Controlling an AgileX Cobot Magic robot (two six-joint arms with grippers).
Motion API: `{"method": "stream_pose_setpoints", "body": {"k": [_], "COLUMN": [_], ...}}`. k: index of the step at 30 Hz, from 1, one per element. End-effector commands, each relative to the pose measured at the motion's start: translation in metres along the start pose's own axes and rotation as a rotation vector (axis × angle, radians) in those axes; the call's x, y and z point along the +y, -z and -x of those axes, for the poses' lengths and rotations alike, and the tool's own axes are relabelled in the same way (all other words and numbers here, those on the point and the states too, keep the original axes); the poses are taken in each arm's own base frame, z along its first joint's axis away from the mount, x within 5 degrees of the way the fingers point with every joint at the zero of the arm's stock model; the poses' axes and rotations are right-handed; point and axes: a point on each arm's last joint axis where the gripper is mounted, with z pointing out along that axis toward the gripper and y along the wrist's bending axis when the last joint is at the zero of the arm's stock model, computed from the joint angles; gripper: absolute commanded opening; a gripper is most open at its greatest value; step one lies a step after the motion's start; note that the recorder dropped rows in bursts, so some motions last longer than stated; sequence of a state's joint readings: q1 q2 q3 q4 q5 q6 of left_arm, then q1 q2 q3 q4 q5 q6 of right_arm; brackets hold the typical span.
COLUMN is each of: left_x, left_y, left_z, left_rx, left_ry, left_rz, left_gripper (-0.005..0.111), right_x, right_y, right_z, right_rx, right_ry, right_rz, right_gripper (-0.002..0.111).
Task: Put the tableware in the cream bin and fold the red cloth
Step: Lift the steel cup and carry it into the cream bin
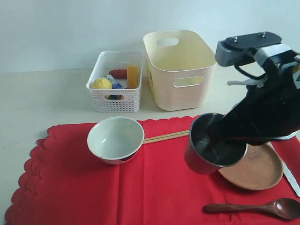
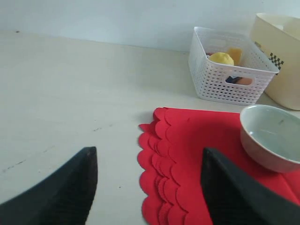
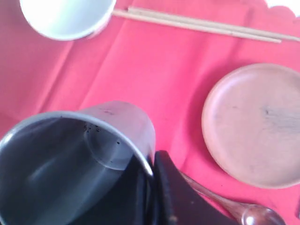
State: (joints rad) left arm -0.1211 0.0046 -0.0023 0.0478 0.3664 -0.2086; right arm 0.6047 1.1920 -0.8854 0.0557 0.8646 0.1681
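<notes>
Where the right claw [image 1: 220, 138] is shut, the steel cup [image 1: 205, 158] is held by its rim, with one finger inside and one outside. The cup is tilted and is seen over the right part of the red cloth [image 1: 140, 187], just beside the brown plate [image 1: 257, 169]. The bottom of the cup is clear of the cloth. The finger inside the cup is dark and hard to make out. Part of the plate's left rim is hidden behind the cup, and its far rim is covered by the arm.

The knife [image 1: 291, 180] is laid at the cloth's right edge and is mostly in view. The spoon [image 1: 262, 207] is laid near the cloth's near right corner. The bowl [image 1: 116, 138] is set near the cloth's far left corner, and the chopsticks [image 1: 166, 136] are laid by the far edge, between bowl and cup.

The cream bin [image 1: 180, 70] is stood on the bench [image 1: 47, 98] behind the cloth's far edge, apart from the cup. A white basket [image 1: 115, 89] is set just beside it.

The left claw [image 2: 149, 192] is held open above the cloth's left edge, and nothing is held in it.
</notes>
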Motion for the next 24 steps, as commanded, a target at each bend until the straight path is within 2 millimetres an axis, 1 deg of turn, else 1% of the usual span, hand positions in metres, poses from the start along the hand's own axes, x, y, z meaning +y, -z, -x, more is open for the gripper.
{"method": "stream_pose_setpoints", "body": {"k": [1, 3, 6, 10, 13, 15, 20, 24], "left_x": [0.000, 0.000, 0.000, 0.000, 0.000, 0.000, 0.000, 0.000], "left_y": [0.000, 0.000, 0.000, 0.000, 0.000, 0.000, 0.000, 0.000], "left_z": [0.000, 0.000, 0.000, 0.000, 0.000, 0.000, 0.000, 0.000], "left_rx": [-0.009, -0.009, -0.009, -0.009, -0.009, -0.009, -0.009, -0.009], "left_ry": [0.013, 0.013, 0.013, 0.013, 0.013, 0.013, 0.013, 0.013], "left_rz": [-0.001, -0.001, -0.001, -0.001, -0.001, -0.001, -0.001, -0.001], "left_gripper": [0.062, 0.062, 0.062, 0.062, 0.062, 0.062, 0.062, 0.062], "right_x": [0.001, 0.001, 0.001, -0.002, -0.009, -0.013, -0.027, -0.042], "right_y": [0.007, 0.005, 0.003, -0.001, -0.008, -0.011, -0.027, -0.040], "right_z": [0.004, 0.006, 0.012, 0.029, 0.052, 0.072, 0.123, 0.154], "right_rx": [-0.060, -0.068, -0.128, -0.226, -0.238, -0.253, -0.265, -0.249], "right_ry": [-0.042, -0.038, -0.031, -0.039, -0.058, -0.079, -0.111, -0.131], "right_rz": [0.012, 0.009, 0.013, -0.035, -0.095, -0.106, -0.135, -0.169], "right_gripper": [0.000, 0.000, 0.000, 0.000, 0.000, 0.000, 0.000, 0.000]}}
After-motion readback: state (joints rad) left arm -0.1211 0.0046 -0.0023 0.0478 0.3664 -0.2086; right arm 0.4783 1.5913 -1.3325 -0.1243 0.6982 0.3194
